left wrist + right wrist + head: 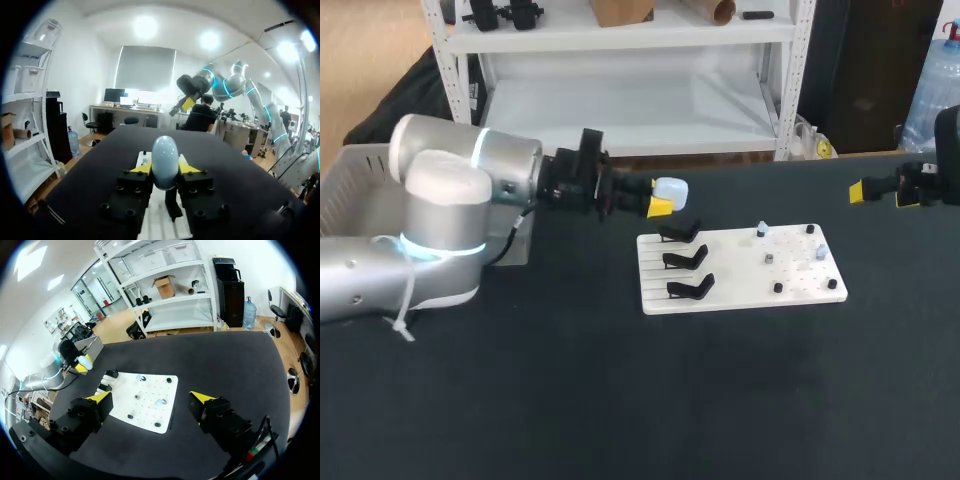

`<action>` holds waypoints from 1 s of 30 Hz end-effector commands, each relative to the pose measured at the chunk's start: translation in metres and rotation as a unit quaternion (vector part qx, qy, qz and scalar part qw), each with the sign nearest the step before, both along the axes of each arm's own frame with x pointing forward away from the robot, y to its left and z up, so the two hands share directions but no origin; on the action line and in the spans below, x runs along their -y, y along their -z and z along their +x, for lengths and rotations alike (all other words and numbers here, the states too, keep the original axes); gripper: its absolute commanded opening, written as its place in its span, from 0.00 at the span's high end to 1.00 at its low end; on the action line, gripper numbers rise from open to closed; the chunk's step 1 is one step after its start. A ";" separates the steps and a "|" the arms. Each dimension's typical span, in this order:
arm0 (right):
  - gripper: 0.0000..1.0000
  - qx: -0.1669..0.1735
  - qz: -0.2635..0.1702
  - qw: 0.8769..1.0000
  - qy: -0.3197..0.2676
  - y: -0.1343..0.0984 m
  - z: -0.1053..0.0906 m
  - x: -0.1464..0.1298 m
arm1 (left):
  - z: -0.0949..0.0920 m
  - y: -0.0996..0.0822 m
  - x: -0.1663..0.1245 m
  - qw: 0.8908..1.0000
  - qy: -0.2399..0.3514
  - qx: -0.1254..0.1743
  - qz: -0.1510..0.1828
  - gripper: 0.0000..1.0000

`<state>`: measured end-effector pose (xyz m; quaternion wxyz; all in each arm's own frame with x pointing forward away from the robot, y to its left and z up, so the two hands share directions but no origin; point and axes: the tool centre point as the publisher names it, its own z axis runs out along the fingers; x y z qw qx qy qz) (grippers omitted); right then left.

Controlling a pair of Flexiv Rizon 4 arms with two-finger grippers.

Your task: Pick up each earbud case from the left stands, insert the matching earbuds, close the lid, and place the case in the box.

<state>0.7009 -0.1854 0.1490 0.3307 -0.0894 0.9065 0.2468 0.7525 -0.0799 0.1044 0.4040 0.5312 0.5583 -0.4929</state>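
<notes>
The left gripper (pixel 658 203) is clamped on the pale earbud case (pixel 670 188), raised just beyond the far-left corner of the white board (pixel 740 292). Best hold it level, lid accessible, while the right gripper (pixel 882 193), fingers apart off the board's right end, fetches earbuds (pixel 762 231) from the board's right half.

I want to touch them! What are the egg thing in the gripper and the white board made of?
The case looks like smooth plastic, pale and slightly glossy, with a soft sheen on its rounded top. The board looks like matt white plastic, perhaps painted wood: flat, with grooves and small holes.
</notes>
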 end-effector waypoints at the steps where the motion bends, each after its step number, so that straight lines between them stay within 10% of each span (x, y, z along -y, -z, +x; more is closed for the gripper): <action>1: 0.00 -0.001 0.000 1.000 -0.001 0.000 0.000 0.000 | -0.037 -0.013 -0.003 0.999 -0.036 0.005 -0.022 1.00; 14: 0.00 -0.001 0.000 1.000 -0.001 0.000 0.000 0.000 | -0.076 -0.052 0.018 0.994 -0.033 0.041 -0.091 1.00; 30: 0.00 -0.001 0.000 1.000 -0.001 0.000 0.000 0.000 | -0.076 -0.052 0.018 0.994 -0.033 0.041 -0.091 1.00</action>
